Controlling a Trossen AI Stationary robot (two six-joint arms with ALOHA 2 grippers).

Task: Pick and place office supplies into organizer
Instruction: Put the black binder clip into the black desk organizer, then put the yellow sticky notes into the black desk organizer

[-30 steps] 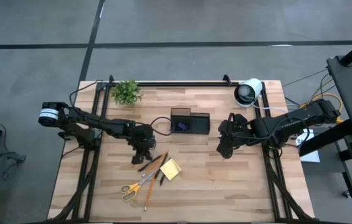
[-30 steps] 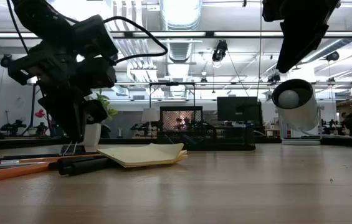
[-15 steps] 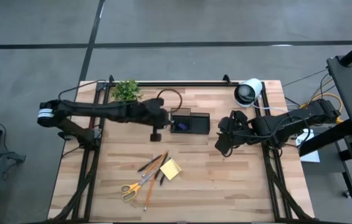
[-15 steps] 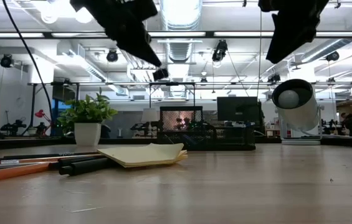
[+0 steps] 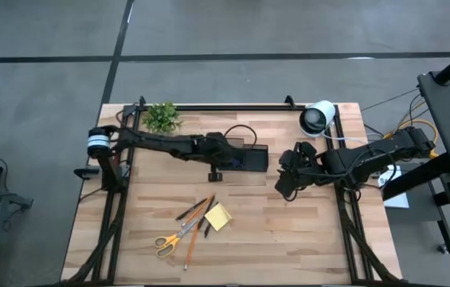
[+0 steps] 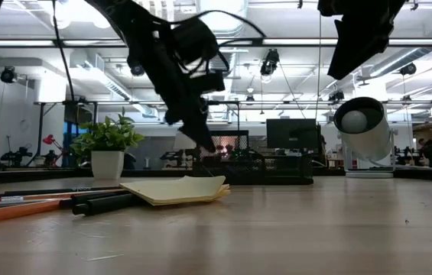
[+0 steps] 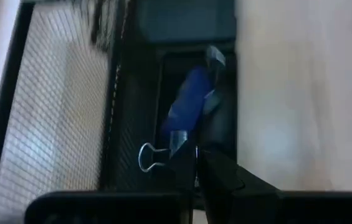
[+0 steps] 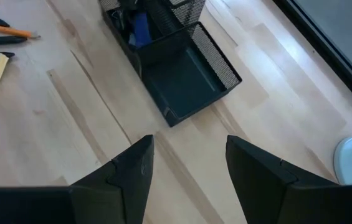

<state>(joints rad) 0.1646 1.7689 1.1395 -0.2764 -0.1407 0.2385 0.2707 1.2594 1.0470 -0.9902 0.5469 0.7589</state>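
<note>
Hovering over organizer (image 5: 243, 156), left gripper (image 7: 195, 167) pinched shut on binder clip (image 7: 154, 155), poised for drop-in; right gripper (image 8: 188, 163) waits beside, jaws wide, empty.

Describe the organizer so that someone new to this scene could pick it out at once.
On the wooden table, look to the middle of the far half, right of the small green plant. The organizer is the low black mesh box there, the only container, with a blue item inside and the left tool at it.
</note>
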